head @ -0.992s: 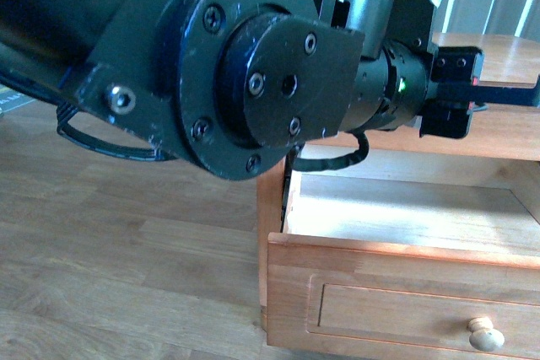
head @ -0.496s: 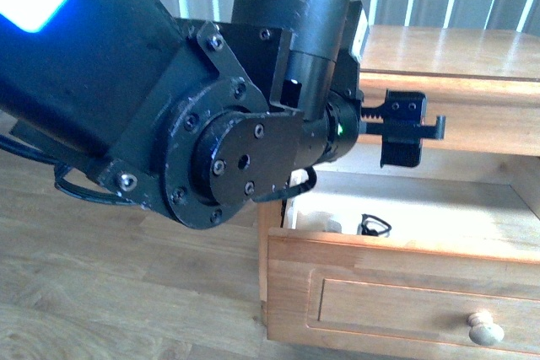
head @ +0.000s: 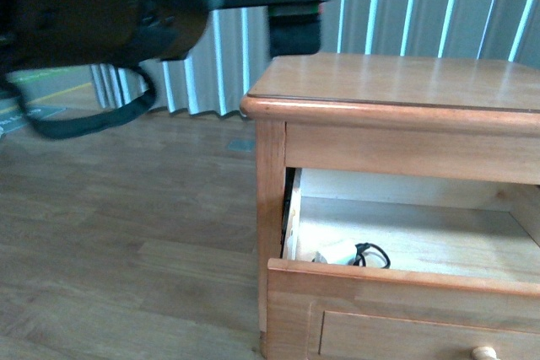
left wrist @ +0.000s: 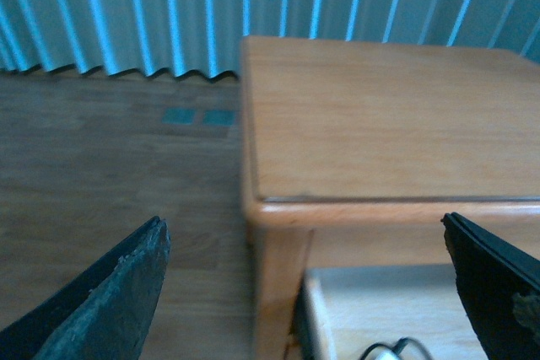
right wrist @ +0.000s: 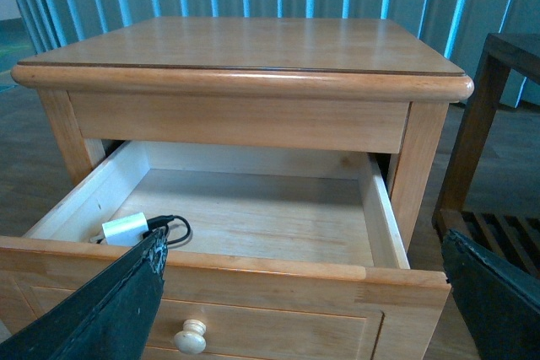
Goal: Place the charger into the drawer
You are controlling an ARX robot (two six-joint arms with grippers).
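Observation:
The drawer (right wrist: 396,276) of the wooden nightstand is pulled out, its round knob (right wrist: 190,337) on the front panel. The white charger (right wrist: 125,228) lies inside on the pale floor near the front left corner, its black cable (right wrist: 173,227) coiled beside it. From the front the charger (head: 336,252) shows just behind the drawer front (head: 380,280). My left gripper (head: 295,18) hangs open high above the nightstand's left corner, holding nothing. In its own view the left gripper (left wrist: 302,219) frames the nightstand top and the cable (left wrist: 392,350). My right gripper (right wrist: 303,236) is open before the drawer front.
The nightstand top (head: 396,82) is bare wood. A dark side table (right wrist: 498,124) with a slatted lower shelf stands right of the nightstand. Vertical blinds (head: 422,6) hang behind, and wood flooring (head: 126,233) spreads to the left.
My left arm has risen from in front of the drawer to the upper left, empty. The charger, unseen at first, now lies in the drawer.

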